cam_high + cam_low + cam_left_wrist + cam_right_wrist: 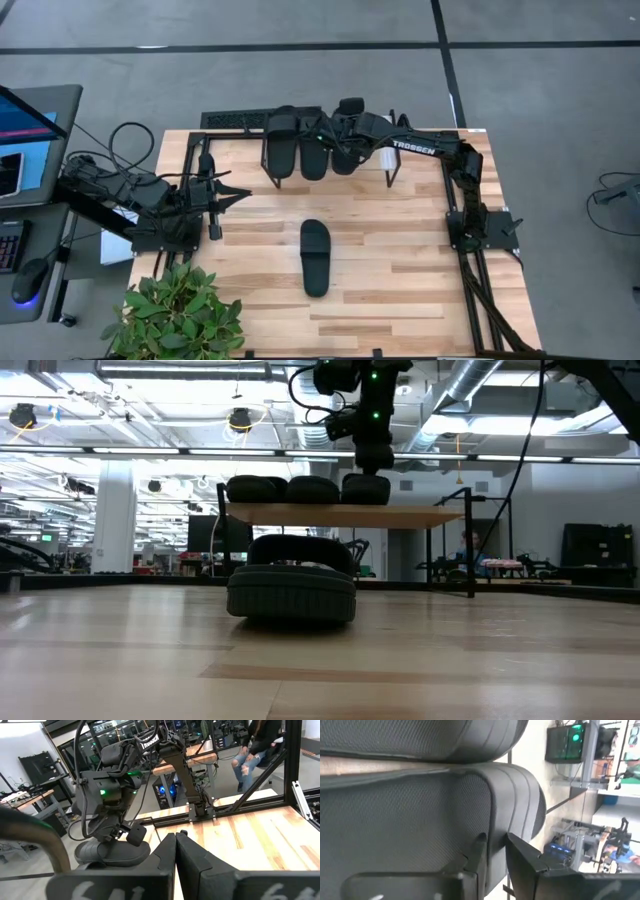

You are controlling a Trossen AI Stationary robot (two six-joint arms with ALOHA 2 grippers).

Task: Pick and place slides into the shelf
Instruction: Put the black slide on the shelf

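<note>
Three black slides (250,488) (312,488) (365,488) lie side by side on the shelf (340,516), soles on its light wood top. A further slide (315,257) lies flat on the table's middle, in front of the shelf. My right gripper (494,851) reaches over the shelf from the right and is shut on the rightmost slide (345,150). My left gripper (240,197) waits shut above the table's left side, holding nothing. My right gripper pinches the edge of the rightmost slide's ribbed strap (496,837) between its two fingers. It comes slanting down from above. The slide looks to rest on the shelf top beside the middle slide (420,740).
A potted plant (175,312) stands at the near left corner. A laptop and mouse (28,280) sit off the table's left edge. A wide black object lies just beyond the far edge. A person (255,745) sits beyond the table.
</note>
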